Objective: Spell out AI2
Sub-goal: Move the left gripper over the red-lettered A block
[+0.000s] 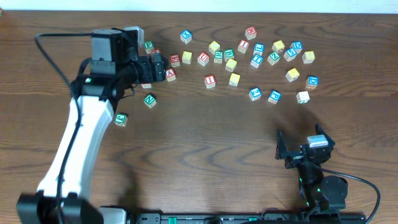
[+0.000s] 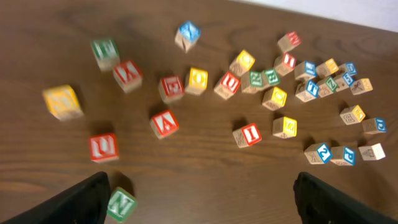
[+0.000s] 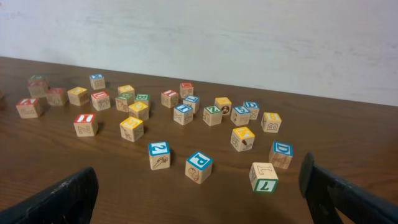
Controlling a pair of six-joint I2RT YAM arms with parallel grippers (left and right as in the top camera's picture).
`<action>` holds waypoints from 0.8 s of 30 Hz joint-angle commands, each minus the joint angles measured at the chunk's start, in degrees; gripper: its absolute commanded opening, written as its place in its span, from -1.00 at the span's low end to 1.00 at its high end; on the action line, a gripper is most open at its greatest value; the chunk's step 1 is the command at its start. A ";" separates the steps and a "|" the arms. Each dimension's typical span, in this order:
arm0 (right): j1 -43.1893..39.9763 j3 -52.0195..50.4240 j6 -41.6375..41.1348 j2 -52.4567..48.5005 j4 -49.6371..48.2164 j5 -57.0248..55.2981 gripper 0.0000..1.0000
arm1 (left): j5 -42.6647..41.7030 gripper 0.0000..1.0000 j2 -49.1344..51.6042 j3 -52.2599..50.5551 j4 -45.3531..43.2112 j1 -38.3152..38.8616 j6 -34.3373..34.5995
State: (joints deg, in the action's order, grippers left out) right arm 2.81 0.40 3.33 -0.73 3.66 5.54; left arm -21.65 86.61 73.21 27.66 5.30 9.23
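Pickup of the first cube is the step in hand, by my reading: nothing is spelled yet. Nearest the front edge of the counter [image 1: 186, 155], the right gripper [image 3: 200, 190] sits with jaws spread wide and empty, well apart from the scatter. The left gripper [image 2: 202, 193] hovers over the scatter's left end, jaws likewise spread and holding nothing. Just ahead of it lies the A [image 2: 164, 124], its letter turned askew, with a red-lettered cube [image 2: 102, 147] near one side. Beyond the A sits the I [image 2: 247, 134], near a yellow cube [image 2: 285, 126]. Farther still is the 2 [image 2: 320, 152], just beside a blue cube [image 2: 342, 155]. The next move likely calls for lowering the left gripper around the A, with jaws squared to its sides and clear of the red-lettered cube. The A could then go to bare counter near the front.
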 commanded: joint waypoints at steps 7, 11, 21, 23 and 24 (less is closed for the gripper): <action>-0.42 -0.09 -0.72 0.17 0.24 -0.24 0.99 | -0.44 0.83 3.61 0.42 -0.26 0.26 6.93; -0.42 -0.09 -0.74 0.17 0.24 -0.24 0.99 | 11.32 0.83 3.63 0.44 2.25 3.61 6.95; -0.42 -0.09 -0.72 0.17 0.24 -0.24 0.98 | 23.74 0.83 10.99 11.39 13.55 10.69 6.97; -0.42 -0.09 -0.72 0.17 0.24 -0.24 0.99 | 22.86 0.82 14.95 16.85 16.96 10.69 6.93; -0.42 -0.09 -0.72 0.17 0.24 -0.24 0.98 | 21.66 0.83 16.76 19.28 18.32 10.69 6.45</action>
State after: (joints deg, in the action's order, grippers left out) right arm 2.81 0.40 3.33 -0.73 3.68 5.54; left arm -1.02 98.45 85.12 43.53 16.19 15.68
